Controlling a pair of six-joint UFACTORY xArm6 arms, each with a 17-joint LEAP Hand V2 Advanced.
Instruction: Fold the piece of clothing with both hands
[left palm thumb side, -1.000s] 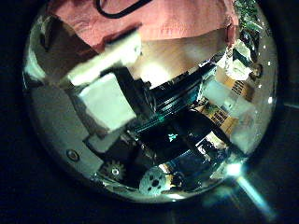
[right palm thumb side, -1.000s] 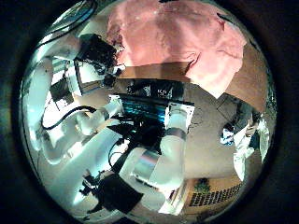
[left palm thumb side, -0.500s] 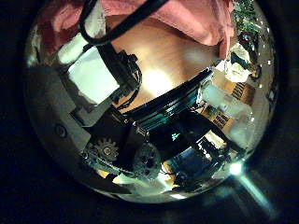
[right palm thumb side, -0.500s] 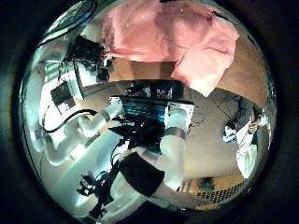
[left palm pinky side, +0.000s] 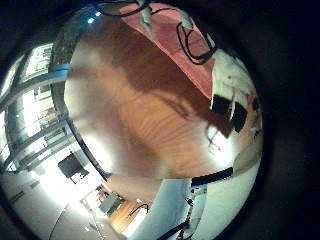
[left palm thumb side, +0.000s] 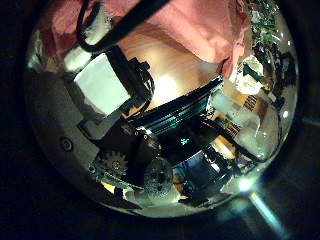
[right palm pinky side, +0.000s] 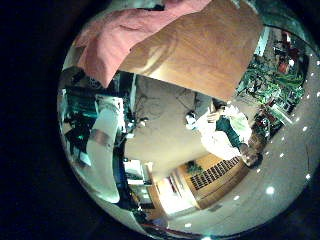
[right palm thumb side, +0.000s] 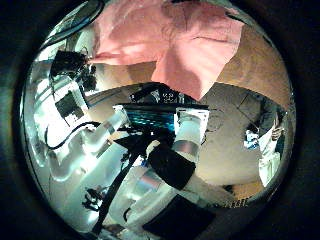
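The piece of clothing (right palm thumb side: 170, 40) lies rumpled on the wooden table (right palm thumb side: 255, 70), with one fold reaching the table's edge close to the right palm. It also shows in the right little finger side palm view (right palm pinky side: 125, 35), draped at the table's edge. My left hand (right palm thumb side: 72, 65) is at the cloth's far edge. In the left thumb side palm view its fingers (left palm thumb side: 100, 85) reach up to the cloth (left palm thumb side: 190, 25). In the left little finger side palm view its fingers (left palm pinky side: 230, 105) hang over the table (left palm pinky side: 140, 110) beside the cloth's edge (left palm pinky side: 165, 35).
The table edge (right palm pinky side: 170, 80) runs under the cloth's hanging fold. A dark equipment rack (right palm thumb side: 160, 110) stands on the floor past that edge; it also shows in the left thumb side palm view (left palm thumb side: 185, 125). Bare wood (right palm pinky side: 205, 50) lies beside the cloth.
The cloth fills more of the right thumb side view and its fold hangs nearer the palm. In the left thumb side view the fingers have risen toward the cloth.
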